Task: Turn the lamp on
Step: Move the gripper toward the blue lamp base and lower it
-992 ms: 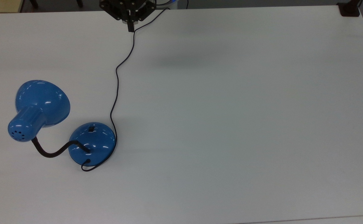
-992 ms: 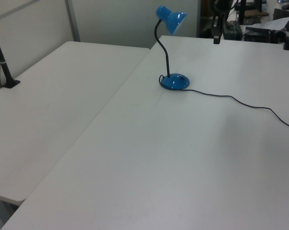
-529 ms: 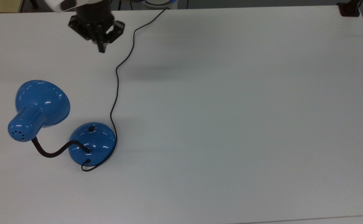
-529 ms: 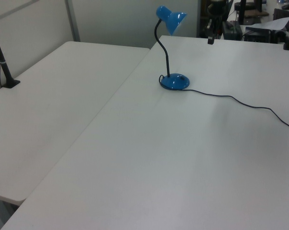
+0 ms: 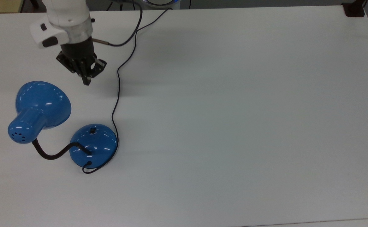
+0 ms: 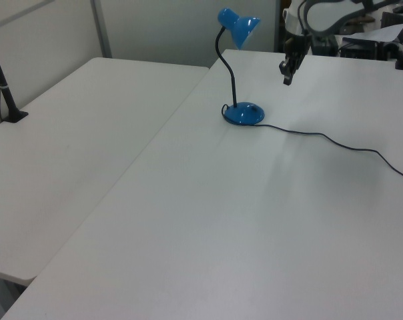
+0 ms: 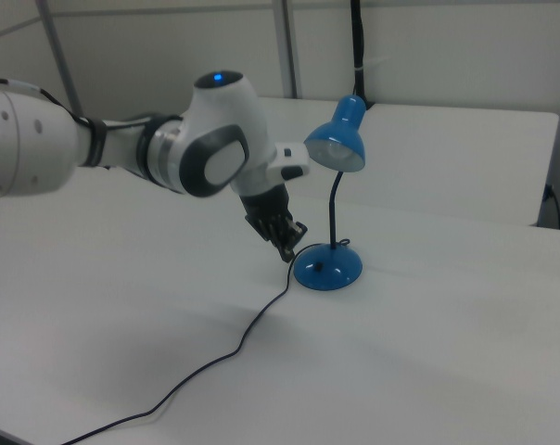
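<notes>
Gripper on approach, lamp not yet switched on

In the top view, the gripper (image 5: 86,81) looks pinched shut on nothing; the lamp (image 5: 93,144) sits well below it, switch (image 5: 92,130) untouched. In the left view, the gripper (image 6: 286,79) hangs up and right of the lamp (image 6: 243,114). In the right view, the gripper (image 7: 288,250) is just left of the lamp (image 7: 327,268), whose shade (image 7: 337,146) looks unlit; pressing remains.

gripper (image 5: 86,82) | moved from table's far edge | now nearer lamp (image 5: 93,145)
</notes>
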Motion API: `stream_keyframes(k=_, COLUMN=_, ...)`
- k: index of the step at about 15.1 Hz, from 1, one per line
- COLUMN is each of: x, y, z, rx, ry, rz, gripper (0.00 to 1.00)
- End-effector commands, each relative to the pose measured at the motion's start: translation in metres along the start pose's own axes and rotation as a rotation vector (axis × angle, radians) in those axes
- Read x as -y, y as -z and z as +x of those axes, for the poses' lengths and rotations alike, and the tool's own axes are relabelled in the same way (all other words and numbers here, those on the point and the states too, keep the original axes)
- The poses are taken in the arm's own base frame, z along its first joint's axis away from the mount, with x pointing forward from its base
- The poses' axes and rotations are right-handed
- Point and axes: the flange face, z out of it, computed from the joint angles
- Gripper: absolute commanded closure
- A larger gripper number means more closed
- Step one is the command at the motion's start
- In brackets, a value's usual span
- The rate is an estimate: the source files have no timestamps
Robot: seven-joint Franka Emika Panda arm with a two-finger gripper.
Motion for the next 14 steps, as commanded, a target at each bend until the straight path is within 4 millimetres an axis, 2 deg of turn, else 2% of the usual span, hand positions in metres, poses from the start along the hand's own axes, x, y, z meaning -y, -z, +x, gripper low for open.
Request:
stream_keyframes(k=1, x=0.004, y=-0.034, z=0.007, rx=-0.08, ry=-0.008, rz=0.009, gripper=1.0)
stream_keyframes(k=5, x=0.01, y=-0.064, z=0.013, rx=-0.137, ry=0.01, rz=0.007, gripper=1.0)
stream_keyframes(k=10, x=0.012, y=-0.077, z=0.024, rx=-0.255, ry=0.029, rz=0.002, gripper=1.0)
stream_keyframes(k=14, x=0.013, y=-0.084, z=0.025, rx=-0.254, ry=0.107, rz=-0.006, gripper=1.0)
